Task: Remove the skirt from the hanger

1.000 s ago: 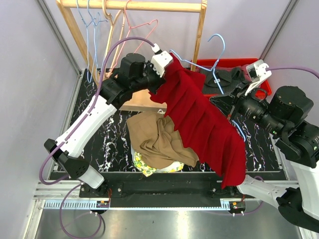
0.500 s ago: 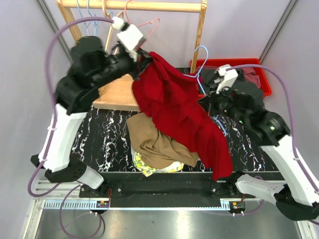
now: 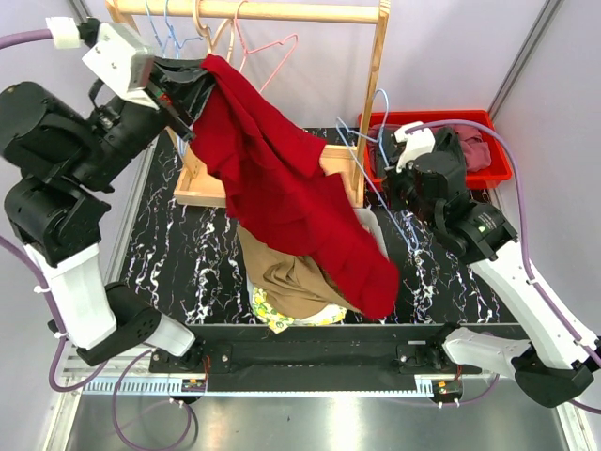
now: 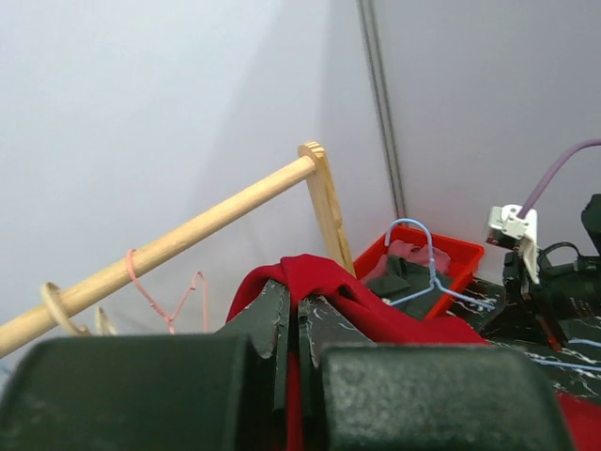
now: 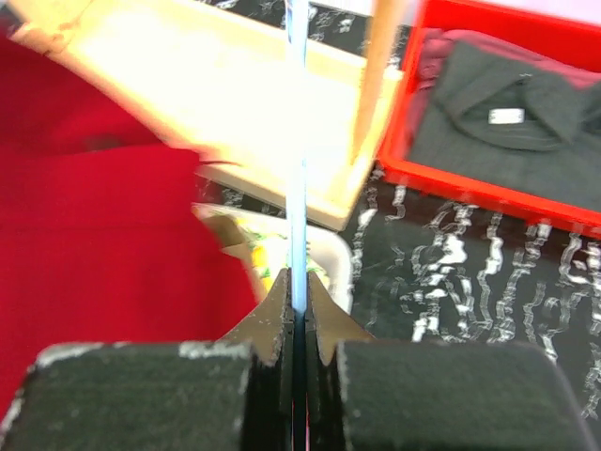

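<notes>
Left hand [image 4: 293, 324]: raised high beside the wooden rack [image 3: 282, 11], jaws closed tight on the top edge of the red skirt [image 3: 282, 197].
Right hand [image 5: 296, 305]: jaws pinched narrow on the wire of the blue hanger [image 5: 298, 141], at the right of the rack's upright post.
Skirt position: hangs from the left hand and drapes diagonally down to the right. Its lower end lies over the brown cloth pile [image 3: 286, 272] at the near middle of the worktop [image 3: 178, 254].
Skirt and hanger: the hanger wire runs just beside the skirt's right edge. It cannot be told whether any fabric is still caught on it.
Hanger hook: points upward near the rack post, not on the rail.
Rack contents: a pink hanger [image 3: 272, 52] and other wire hangers hang on the top rail.
Red bin [image 3: 488, 174]: at the far right of the worktop, behind the right arm, holding dark garments.
</notes>
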{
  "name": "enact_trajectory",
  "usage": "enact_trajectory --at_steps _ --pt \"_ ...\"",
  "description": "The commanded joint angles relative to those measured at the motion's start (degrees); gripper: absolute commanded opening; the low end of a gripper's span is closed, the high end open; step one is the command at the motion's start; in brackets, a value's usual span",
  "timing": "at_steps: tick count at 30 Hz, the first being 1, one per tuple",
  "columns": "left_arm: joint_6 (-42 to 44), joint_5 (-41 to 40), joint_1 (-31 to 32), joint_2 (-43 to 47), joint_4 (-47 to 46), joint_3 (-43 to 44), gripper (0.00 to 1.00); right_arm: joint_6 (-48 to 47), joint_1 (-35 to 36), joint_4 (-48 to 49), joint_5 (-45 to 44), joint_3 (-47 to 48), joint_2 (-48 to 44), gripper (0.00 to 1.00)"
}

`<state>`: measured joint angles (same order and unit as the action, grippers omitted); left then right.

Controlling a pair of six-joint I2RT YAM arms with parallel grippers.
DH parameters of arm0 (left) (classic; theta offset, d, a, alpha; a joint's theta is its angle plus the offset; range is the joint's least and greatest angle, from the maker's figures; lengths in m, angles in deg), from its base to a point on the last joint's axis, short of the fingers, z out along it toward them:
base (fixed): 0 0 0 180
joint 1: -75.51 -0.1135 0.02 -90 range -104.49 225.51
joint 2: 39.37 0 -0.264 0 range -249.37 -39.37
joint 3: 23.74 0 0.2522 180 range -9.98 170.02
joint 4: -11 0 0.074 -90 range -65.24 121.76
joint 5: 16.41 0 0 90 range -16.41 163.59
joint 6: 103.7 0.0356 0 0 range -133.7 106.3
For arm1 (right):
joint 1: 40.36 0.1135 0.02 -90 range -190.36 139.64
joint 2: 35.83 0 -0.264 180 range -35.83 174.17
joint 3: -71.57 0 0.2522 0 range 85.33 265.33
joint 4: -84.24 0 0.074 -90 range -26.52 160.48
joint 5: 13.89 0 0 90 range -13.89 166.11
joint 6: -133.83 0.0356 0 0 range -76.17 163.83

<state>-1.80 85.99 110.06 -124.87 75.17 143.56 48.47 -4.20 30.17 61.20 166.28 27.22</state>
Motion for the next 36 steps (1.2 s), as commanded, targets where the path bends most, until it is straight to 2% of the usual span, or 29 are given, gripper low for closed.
enact_trajectory --at_steps 1,5,8,11,15,20,24,28,33,36 --pt "2.33 -6.60 -0.53 1.47 -5.24 3.00 0.00 -3.32 -0.04 4.19 -9.41 -0.26 -0.99 0.00" --pt "0.94 -3.90 -0.53 2.35 -4.89 -1.56 0.00 -4.38 -0.56 4.54 -13.47 2.80 -2.40 0.00" --pt "-1.09 1.63 -0.44 3.05 -4.89 -8.67 0.00 -3.94 -0.48 4.46 -11.03 6.31 -2.75 0.00" --pt "-3.81 6.21 -0.36 3.75 -6.37 -17.81 0.00 -1.92 -0.48 3.40 -7.60 9.04 -2.05 0.00" --pt "-5.04 7.72 1.31 4.63 -8.13 -30.71 0.00 -0.95 -0.48 2.96 -5.91 9.76 -2.05 0.00" --pt "-1.62 1.76 9.55 4.99 -9.71 -45.48 0.00 -0.78 -0.57 3.05 -4.60 11.69 -0.56 0.00" --pt "1.19 -4.83 12.65 3.06 -13.14 -53.24 0.00 -0.69 -0.48 3.66 -3.63 14.15 1.55 0.00" --pt "3.83 -4.51 13.88 2.26 -14.82 -60.36 0.00 -0.86 -0.48 4.02 -3.98 17.13 4.35 0.00" --pt "6.64 -4.14 19.24 3.31 -13.50 -72.22 0.00 -1.04 -0.48 2.61 -3.19 21.53 8.93 0.00" --pt "5.07 -2.57 21.44 3.05 -13.32 -76.62 0.00 -0.34 -0.48 2.52 -2.57 23.81 11.92 0.00"
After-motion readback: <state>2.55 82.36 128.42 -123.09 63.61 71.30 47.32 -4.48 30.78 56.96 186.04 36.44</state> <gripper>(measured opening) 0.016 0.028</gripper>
